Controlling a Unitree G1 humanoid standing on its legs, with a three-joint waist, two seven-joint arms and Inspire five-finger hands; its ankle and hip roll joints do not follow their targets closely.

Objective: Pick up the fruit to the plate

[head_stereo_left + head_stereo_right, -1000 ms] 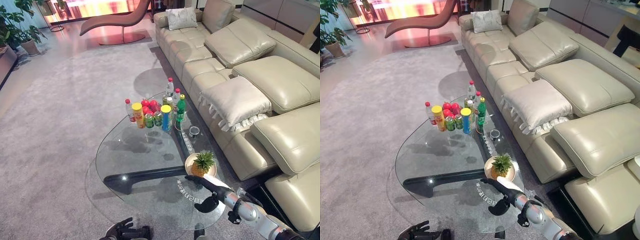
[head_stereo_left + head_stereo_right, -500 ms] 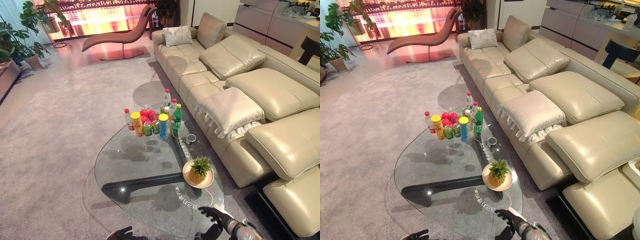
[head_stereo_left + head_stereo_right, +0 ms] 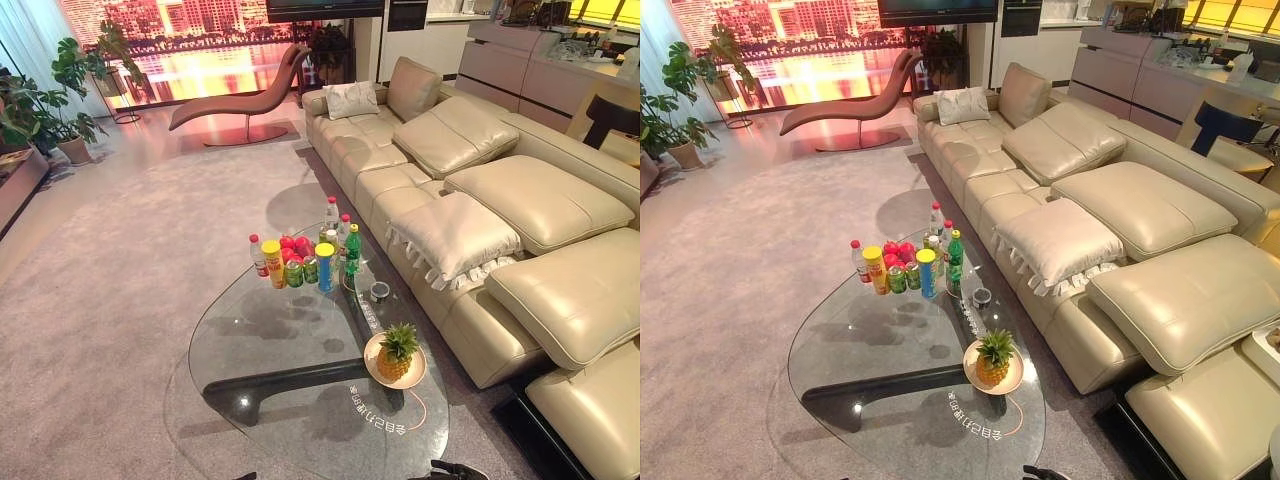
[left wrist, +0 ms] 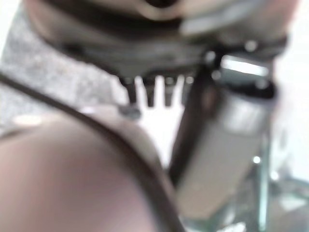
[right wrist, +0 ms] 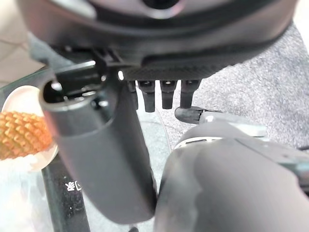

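Note:
A pineapple (image 3: 398, 350) stands upright on a small round plate (image 3: 412, 379) near the right edge of the glass table (image 3: 260, 330). In the right wrist view the pineapple (image 5: 21, 135) and the plate (image 5: 17, 96) lie just past my right hand (image 5: 159, 94), whose fingers are straight and hold nothing. That right hand (image 3: 456, 470) sits low at the table's near rim, apart from the plate. My left hand (image 4: 154, 89) hangs beside the table with relaxed fingers, holding nothing.
Several bottles, cans and red fruit (image 3: 305, 255) cluster at the table's far end. A small dark cup (image 3: 380, 291) stands between them and the plate. A long beige sofa (image 3: 480, 200) runs along the right, with grey carpet on the left.
My right hand has drawn back from the plate to the table's near rim. The pineapple stays upright on the plate. The camera has lifted, showing more of the room.

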